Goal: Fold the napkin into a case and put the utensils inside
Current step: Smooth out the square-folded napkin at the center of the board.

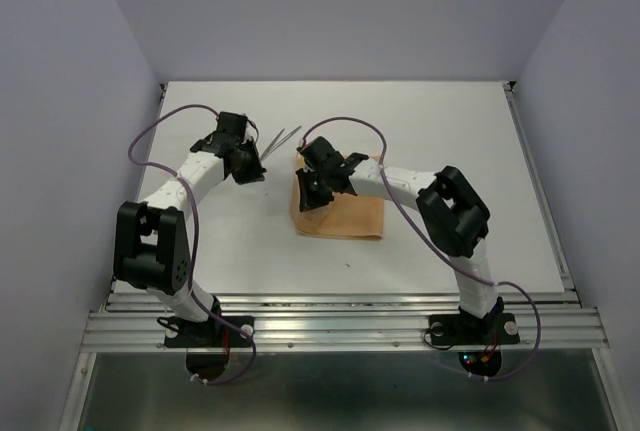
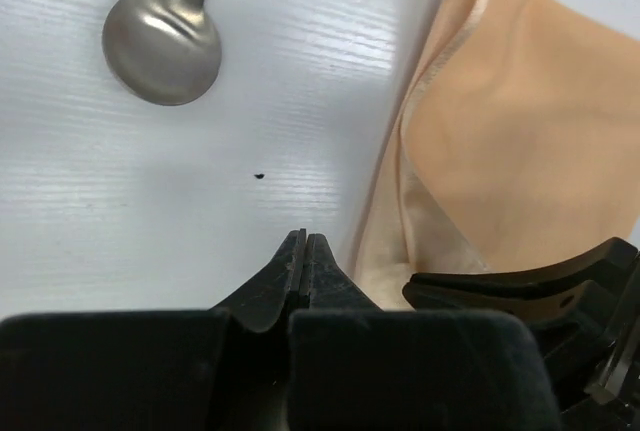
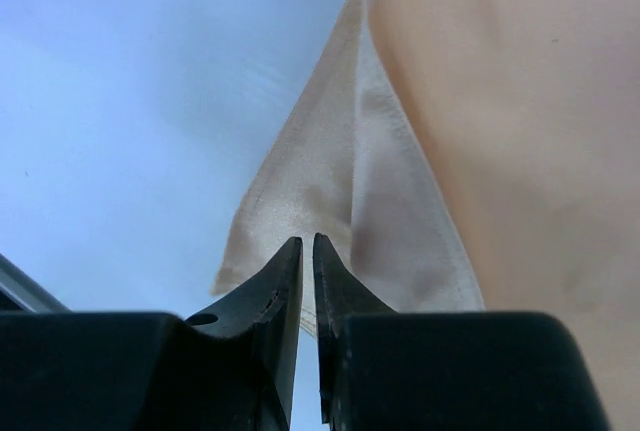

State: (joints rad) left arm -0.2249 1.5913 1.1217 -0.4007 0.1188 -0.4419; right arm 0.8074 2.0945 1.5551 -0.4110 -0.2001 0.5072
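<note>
Nearest us, the napkin (image 1: 345, 219) lies mid-bench (image 1: 450, 131), partly folded, its left edge doubled in loose layers. The right claw (image 3: 307, 251) sits over that edge, closed to a sliver; whether it has a layer pinched, I can't tell. The left claw (image 2: 305, 251), just beside it on the left, is pressed together and empty. The cloth looks light, limp and a touch slick (it'll sag, not hold a crease), so pinch a hemmed corner. Farther back, toward the far edge, lie the utensils (image 1: 283, 138); the spoon (image 2: 160, 46) looks hard and slippery, best gripped across its handle.
</note>
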